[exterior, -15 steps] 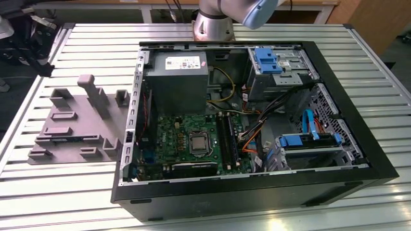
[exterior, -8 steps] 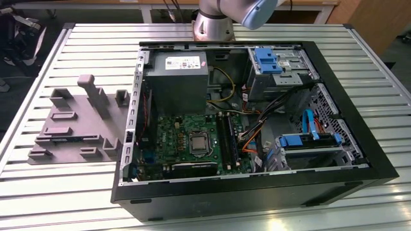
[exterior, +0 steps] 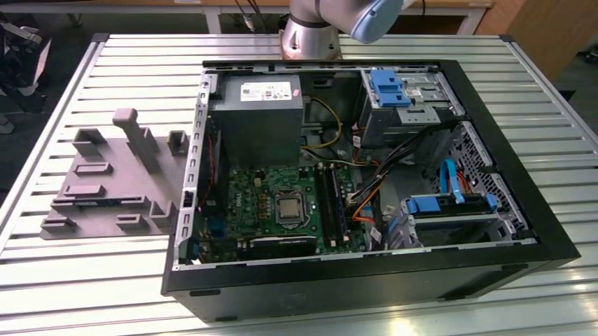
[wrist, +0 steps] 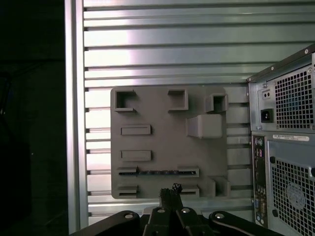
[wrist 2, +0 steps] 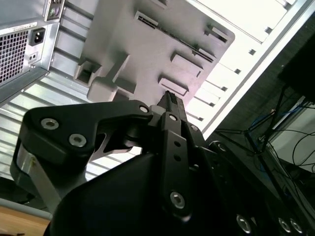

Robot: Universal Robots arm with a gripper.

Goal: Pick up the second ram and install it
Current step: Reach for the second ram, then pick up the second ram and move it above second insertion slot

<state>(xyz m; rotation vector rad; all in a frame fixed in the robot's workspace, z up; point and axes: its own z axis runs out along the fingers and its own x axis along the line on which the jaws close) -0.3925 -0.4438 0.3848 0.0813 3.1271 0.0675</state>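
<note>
Second wrist view: gripper (wrist 2: 170, 98) closest to you, fingers pressed together, nothing pinched, hanging over grey fixture tray (wrist 2: 142, 54). First wrist view: you see second ram (wrist: 157, 172) lying in tray slot, just past fingertips, not touched; computer case (wrist: 288, 162) beside tray. Exterior view: tray at exterior view's left of open case; ram in tray, well apart from motherboard (exterior: 280, 203).

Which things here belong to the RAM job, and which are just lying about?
In the job: second ram lying in the grey holder tray; claw, shut and empty, facing that tray; memory slots on the motherboard.
Just about: power supply; blue drive cages; cables; slatted table.
</note>
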